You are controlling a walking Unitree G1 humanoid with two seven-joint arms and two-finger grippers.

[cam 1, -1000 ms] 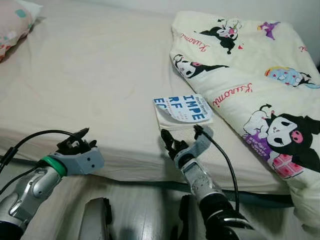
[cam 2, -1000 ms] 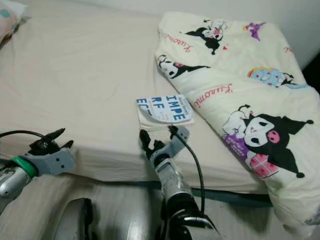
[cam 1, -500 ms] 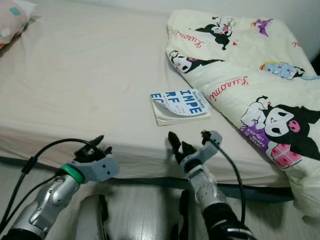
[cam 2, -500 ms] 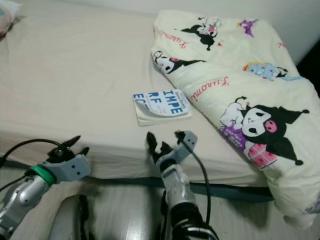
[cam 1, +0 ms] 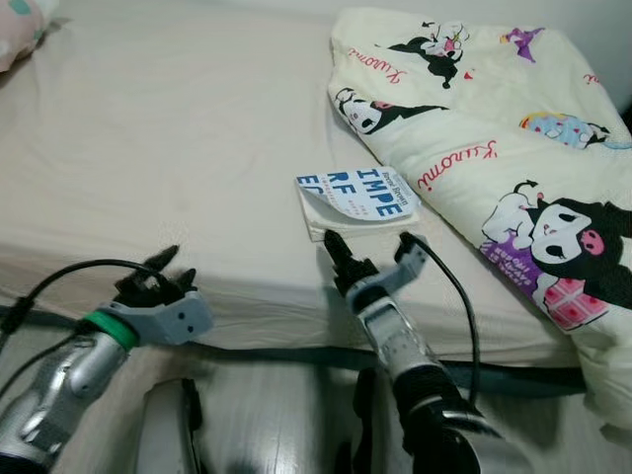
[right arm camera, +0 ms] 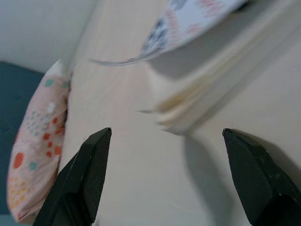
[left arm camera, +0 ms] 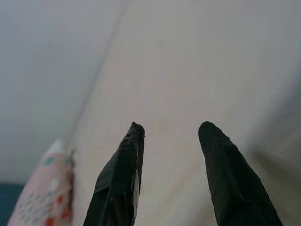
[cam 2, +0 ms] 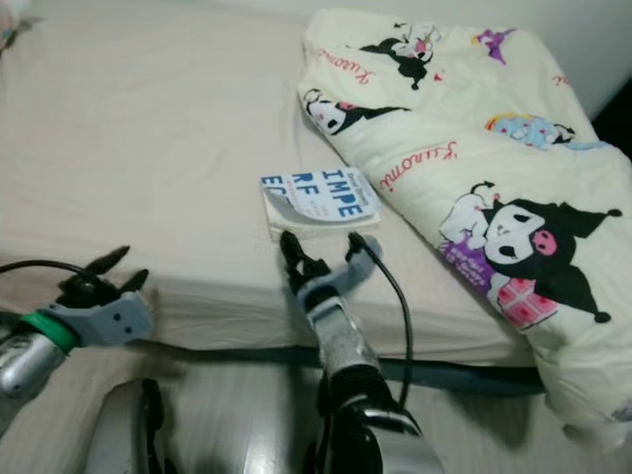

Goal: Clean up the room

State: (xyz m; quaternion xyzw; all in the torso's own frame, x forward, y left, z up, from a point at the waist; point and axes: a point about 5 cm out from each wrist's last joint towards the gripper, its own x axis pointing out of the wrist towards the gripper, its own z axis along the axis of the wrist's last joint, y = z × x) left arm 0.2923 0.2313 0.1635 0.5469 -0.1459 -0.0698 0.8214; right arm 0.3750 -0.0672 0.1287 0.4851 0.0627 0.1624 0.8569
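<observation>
While the right hand [cam 1: 365,259] is held just short of the book's near edge, its two black fingers [right arm camera: 89,174] are spread wide and nothing is gripped between them; the book [cam 1: 355,199] is laid flat on the bed [cam 1: 178,148], near the front edge of the mattress, just beside the folded quilt [cam 1: 494,148]; the book's white and blue cover is curled up off the pages at the near corner, which is seen from close in the right wrist view [right arm camera: 207,89]; large blue letters are printed on the cover; the quilt is cream with black cartoon characters and is piled on the right part of the bed, its edge almost touching the book; a black cable is looped from the right wrist back along the silver forearm; the left hand [cam 1: 163,275] is held low at the front edge of the mattress, well apart from the book, with its fingers [left arm camera: 122,179] parted moderately and empty; a grey body and a green ring are seen behind it; a pink patterned pillow [left arm camera: 40,193] is set at the far left corner of the bed; a pale floor [cam 1: 267,415] is seen below the mattress.
</observation>
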